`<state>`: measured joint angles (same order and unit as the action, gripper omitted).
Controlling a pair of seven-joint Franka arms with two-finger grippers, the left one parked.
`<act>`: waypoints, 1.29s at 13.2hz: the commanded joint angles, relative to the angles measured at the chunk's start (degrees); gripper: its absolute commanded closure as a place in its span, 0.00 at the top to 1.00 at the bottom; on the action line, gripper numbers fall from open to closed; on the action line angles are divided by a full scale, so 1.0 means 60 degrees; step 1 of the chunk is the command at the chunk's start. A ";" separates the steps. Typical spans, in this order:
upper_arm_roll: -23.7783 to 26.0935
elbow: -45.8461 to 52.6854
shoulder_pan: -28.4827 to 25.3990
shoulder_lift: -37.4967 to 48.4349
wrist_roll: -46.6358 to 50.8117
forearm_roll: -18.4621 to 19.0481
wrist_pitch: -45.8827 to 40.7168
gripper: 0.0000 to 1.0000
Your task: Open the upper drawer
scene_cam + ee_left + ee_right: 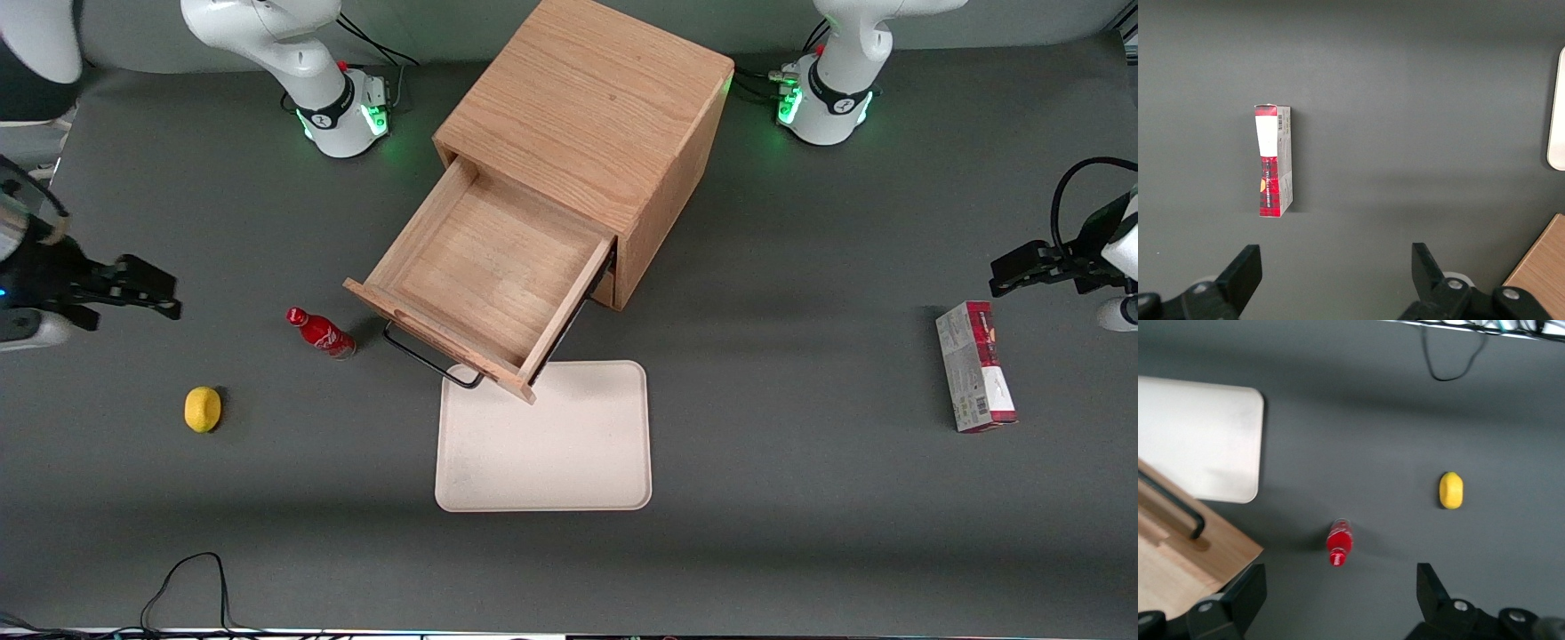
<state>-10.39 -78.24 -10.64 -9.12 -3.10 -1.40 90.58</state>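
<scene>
Dark grey table (800,498) carries 5 things. Oak cabinet (605,116) sits mid-table, its upper drawer (484,267) pulled out, overhanging the cream tray (544,444), which lies flat, nearer the front cam than the cabinet. Red bottle (320,332) stands just beside the drawer front, toward working arm's end; yellow lemon (203,409) near it, further that way. Red/grey box (974,366) lies toward parked arm's end. Gripper (147,289) hangs above the table nr the bottle, fingers apart.

Gripper (164,298) clear of upper drawer (480,284); red bottle (320,332) between.
</scene>
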 commanded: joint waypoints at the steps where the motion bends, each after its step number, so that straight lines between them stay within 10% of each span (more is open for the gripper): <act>1: 0.0793 -0.1607 0.1023 0.1138 0.0326 0.0057 0.0549 1.00; 17: 0.0868 -0.1975 0.1480 0.1212 0.0224 0.0189 0.0490 1.00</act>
<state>-6.04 -88.99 -2.23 -3.05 -2.69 -1.19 93.18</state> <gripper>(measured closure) 0.000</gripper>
